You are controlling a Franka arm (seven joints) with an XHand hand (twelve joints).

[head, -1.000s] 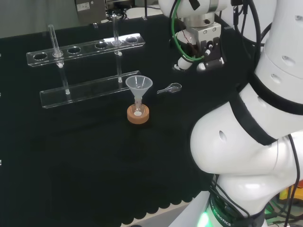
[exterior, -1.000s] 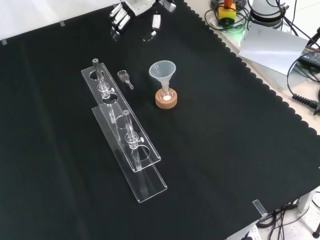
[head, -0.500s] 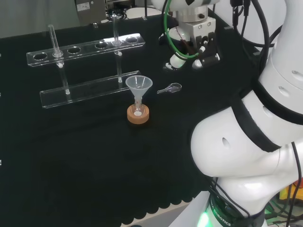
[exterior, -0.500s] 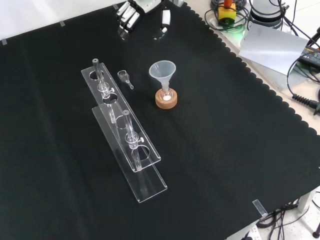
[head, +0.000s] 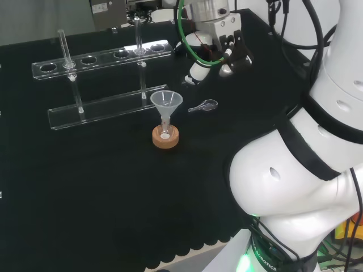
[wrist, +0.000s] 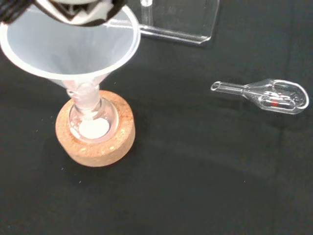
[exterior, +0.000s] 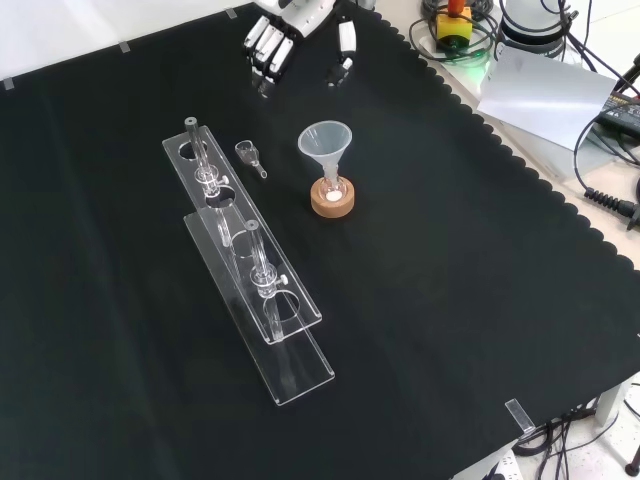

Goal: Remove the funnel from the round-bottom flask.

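Hand (exterior: 300,25) hung wide and empty, and I feared nudging the clear plastic funnel (head: 166,104) would tip its small round-bottom glass flask (wrist: 90,121) off the cork ring (wrist: 96,141).

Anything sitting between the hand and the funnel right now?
Nothing visible. In the front view the hand hangs apart from the funnel, with bare cloth between them. The small glass scoop and tube rack lie off to the left.

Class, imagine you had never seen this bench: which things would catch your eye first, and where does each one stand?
First the clear funnel, upright in a small round-bottom flask on a cork ring mid-cloth. Next the long clear tube rack to its left in the front view, with a small glass scoop lying between them. At that view's top hangs the hand, fingers relaxed, holding nothing.
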